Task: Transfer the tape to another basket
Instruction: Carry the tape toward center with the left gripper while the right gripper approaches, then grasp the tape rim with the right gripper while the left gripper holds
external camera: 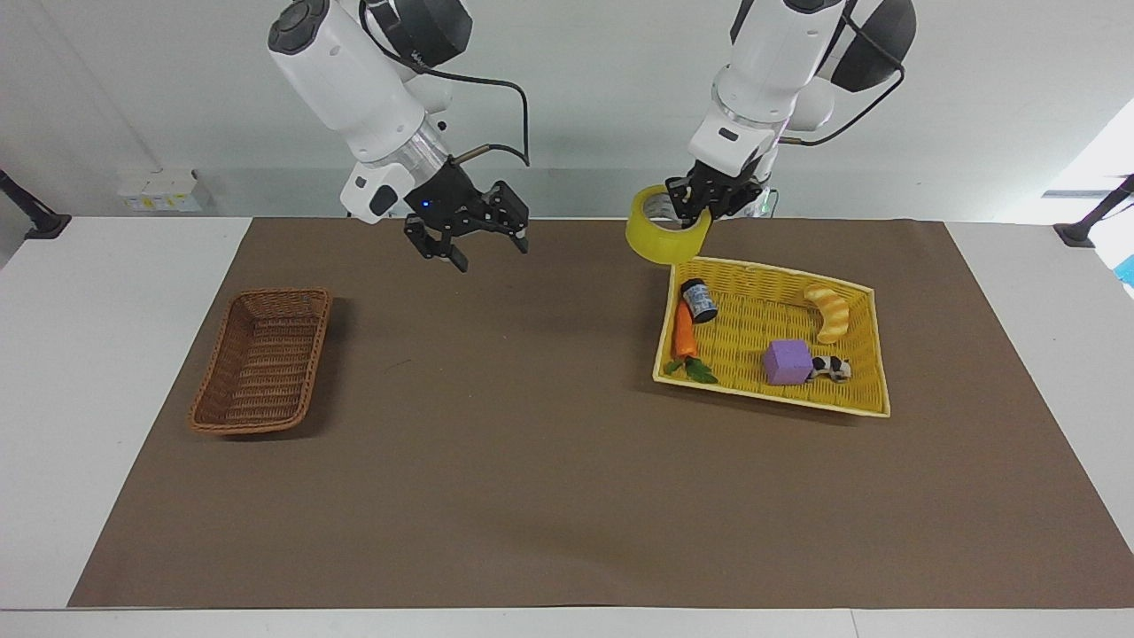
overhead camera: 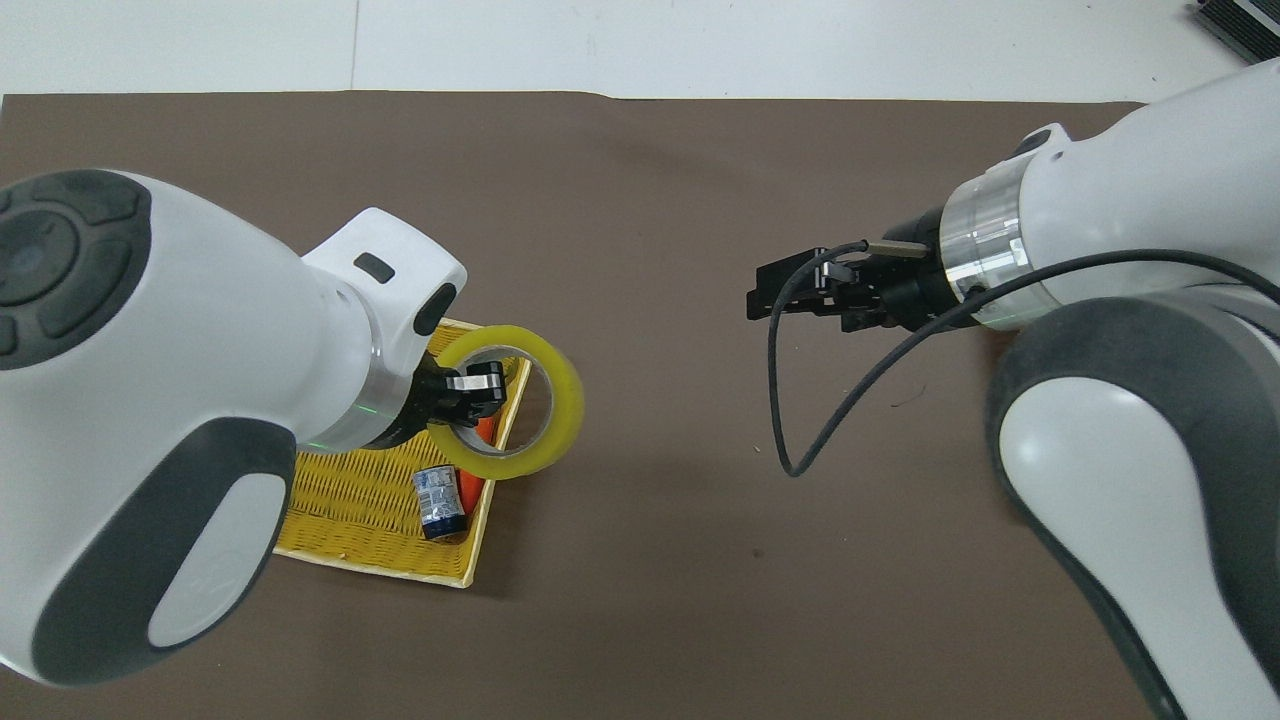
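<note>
The tape (external camera: 656, 246) is a yellow ring with a white core. My left gripper (external camera: 695, 213) is shut on its wall and holds it in the air over the yellow tray's edge that faces the table's middle. Both show in the overhead view, the tape (overhead camera: 565, 400) and the left gripper (overhead camera: 478, 383). The brown wicker basket (external camera: 261, 363) stands empty toward the right arm's end of the table; my right arm hides it in the overhead view. My right gripper (external camera: 490, 251) is open and empty in the air over the mat between basket and tray, and it also shows in the overhead view (overhead camera: 757, 300).
The yellow woven tray (external camera: 771, 397) holds a carrot (external camera: 684, 332), a small can (external camera: 700, 299), a striped croissant toy (external camera: 828, 312), a purple block (external camera: 787, 361) and a small cow figure (external camera: 833, 366). A brown mat (external camera: 532, 461) covers the table.
</note>
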Controlling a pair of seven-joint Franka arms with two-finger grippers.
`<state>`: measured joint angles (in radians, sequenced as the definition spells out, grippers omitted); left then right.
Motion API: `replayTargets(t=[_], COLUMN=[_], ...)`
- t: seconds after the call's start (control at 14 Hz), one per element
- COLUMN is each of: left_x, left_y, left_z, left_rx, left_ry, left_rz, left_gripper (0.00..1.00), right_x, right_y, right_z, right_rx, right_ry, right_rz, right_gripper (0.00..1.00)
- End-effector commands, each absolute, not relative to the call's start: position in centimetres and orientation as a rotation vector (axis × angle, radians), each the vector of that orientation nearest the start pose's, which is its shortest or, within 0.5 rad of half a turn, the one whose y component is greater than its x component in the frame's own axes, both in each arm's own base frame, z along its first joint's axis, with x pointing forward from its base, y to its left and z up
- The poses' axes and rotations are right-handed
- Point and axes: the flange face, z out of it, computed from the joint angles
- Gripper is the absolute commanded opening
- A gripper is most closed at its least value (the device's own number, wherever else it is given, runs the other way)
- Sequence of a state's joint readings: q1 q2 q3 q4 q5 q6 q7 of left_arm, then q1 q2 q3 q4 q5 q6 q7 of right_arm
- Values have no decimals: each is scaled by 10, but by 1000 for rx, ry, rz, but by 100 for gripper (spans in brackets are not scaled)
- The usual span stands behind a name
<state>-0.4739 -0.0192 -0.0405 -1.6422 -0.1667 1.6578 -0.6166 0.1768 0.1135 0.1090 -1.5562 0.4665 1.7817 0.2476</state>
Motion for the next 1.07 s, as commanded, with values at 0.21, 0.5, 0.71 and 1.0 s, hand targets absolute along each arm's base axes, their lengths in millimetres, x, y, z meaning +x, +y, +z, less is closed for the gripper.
replayTargets(t=[0.21,0.5,0.71,1.0], left_x=[474,466,467,480], left_y=[-325,-357,-366,-369], left_z=[600,581,585,587], left_rx=[-3505,-3555,-3593,-3662], left_ry=[-277,-182,-190,-278], left_rz=[60,48,-16,-118], left_gripper=[0,0,0,0], right_x=[584,582,574,561], right_y=[212,211,211,198], right_z=[572,577,567,552], right_rx=[-2421,-2320,-2309,-2324], right_ry=[37,50,-25,-133], right_rz=[88,121,110,84], right_gripper=[100,100,100,100])
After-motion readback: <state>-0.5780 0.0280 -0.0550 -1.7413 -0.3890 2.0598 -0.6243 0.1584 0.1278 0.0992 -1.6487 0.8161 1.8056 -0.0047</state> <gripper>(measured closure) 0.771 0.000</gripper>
